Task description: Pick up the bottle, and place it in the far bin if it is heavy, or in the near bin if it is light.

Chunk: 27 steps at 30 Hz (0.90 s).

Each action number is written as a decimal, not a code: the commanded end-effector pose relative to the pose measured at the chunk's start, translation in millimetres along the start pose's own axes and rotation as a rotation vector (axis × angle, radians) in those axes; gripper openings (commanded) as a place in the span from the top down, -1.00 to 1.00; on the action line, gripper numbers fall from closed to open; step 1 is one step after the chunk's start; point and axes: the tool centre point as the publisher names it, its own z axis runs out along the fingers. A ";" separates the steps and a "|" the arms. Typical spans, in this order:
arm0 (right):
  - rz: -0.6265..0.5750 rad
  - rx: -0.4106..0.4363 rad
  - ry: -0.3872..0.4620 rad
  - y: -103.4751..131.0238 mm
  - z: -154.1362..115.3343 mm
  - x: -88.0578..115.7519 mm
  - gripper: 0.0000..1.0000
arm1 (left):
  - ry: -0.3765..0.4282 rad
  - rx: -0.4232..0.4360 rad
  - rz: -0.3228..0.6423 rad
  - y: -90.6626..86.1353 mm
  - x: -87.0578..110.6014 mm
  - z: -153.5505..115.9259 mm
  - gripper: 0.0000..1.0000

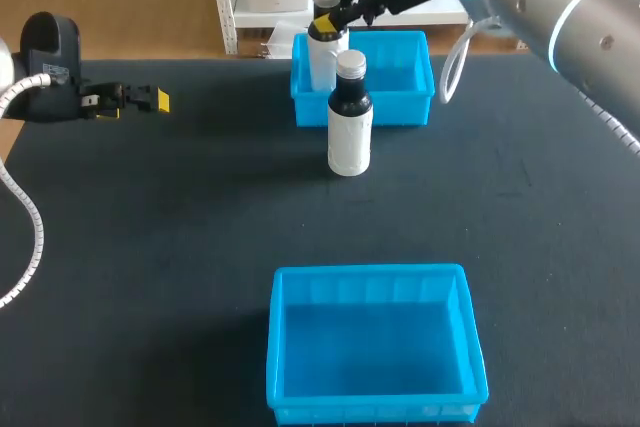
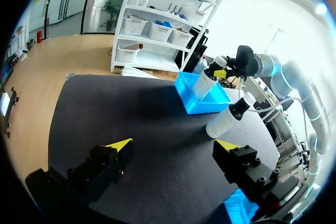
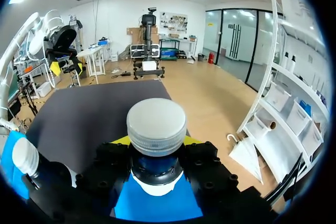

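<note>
My right gripper (image 1: pixel 328 19) is shut on the neck of a white bottle (image 1: pixel 322 59) with a pale cap, holding it upright over the left part of the far blue bin (image 1: pixel 400 82). In the right wrist view that bottle (image 3: pixel 156 124) sits between the yellow tips of the gripper (image 3: pixel 156 141), with the blue bin (image 3: pixel 157 205) beneath. A second white bottle (image 1: pixel 350 122) with a black neck stands on the table just in front of the far bin. The near blue bin (image 1: pixel 375 282) holds nothing. My left gripper (image 1: pixel 140 100) is open at the table's left, far from both bottles.
The dark table mat (image 1: pixel 180 227) spreads between the two bins. The left wrist view shows the left gripper (image 2: pixel 173 145) open above the mat, with the standing bottle (image 2: pixel 228 119) and the far bin (image 2: pixel 202 100) ahead of it.
</note>
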 end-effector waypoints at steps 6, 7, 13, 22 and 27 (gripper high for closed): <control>-0.006 -0.110 0.002 -16.5 11.9 8.1 0.47 | 0.000 0.000 0.000 0.0 0.0 0.0 -1.00; -0.003 -0.110 0.005 -16.5 12.1 9.4 0.40 | 0.000 0.000 0.000 0.0 0.0 0.0 -1.00; 0.016 -0.103 0.033 -15.3 8.7 12.9 -1.00 | 0.000 0.000 0.000 0.0 0.0 0.0 -1.00; 0.057 0.029 0.049 -17.0 -71.1 26.9 -1.00 | 0.000 0.000 0.000 0.0 0.0 0.0 -1.00; 0.064 0.092 0.046 -11.5 -128.4 44.5 -1.00 | 0.000 0.000 0.000 0.0 0.0 0.0 -1.00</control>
